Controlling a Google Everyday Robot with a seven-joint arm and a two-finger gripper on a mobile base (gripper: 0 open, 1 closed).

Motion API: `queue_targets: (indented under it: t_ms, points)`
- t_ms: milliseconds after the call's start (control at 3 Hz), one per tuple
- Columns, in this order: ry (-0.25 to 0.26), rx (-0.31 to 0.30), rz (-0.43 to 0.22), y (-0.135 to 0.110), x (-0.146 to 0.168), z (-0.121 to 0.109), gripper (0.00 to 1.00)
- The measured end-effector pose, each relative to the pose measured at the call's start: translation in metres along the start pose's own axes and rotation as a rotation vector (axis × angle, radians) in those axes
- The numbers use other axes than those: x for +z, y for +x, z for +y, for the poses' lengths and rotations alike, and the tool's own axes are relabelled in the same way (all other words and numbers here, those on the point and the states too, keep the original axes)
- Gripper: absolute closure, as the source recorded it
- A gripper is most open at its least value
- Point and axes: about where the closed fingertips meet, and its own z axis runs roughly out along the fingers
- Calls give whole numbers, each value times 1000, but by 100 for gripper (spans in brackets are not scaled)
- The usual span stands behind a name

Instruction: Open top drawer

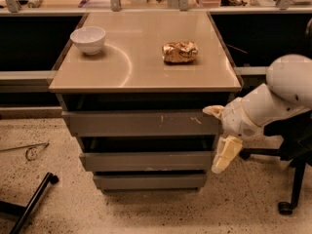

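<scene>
Top drawer, the widest grey front with pale scratches right of centre, sits just under the tan tabletop, and we see a dark gap above it. On the tabletop we find a white bowl at the left and a crumpled golden packet right of centre. At the drawer's right end the gripper hangs, its cream fingers spread apart and grasping nothing, the upper one by the front's top corner.
</scene>
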Motion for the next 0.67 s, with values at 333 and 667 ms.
queue_targets:
  t_ms: [333, 667]
  points:
    - [13, -18, -100, 25, 57, -24, 0]
    - [12, -19, -100, 25, 57, -24, 0]
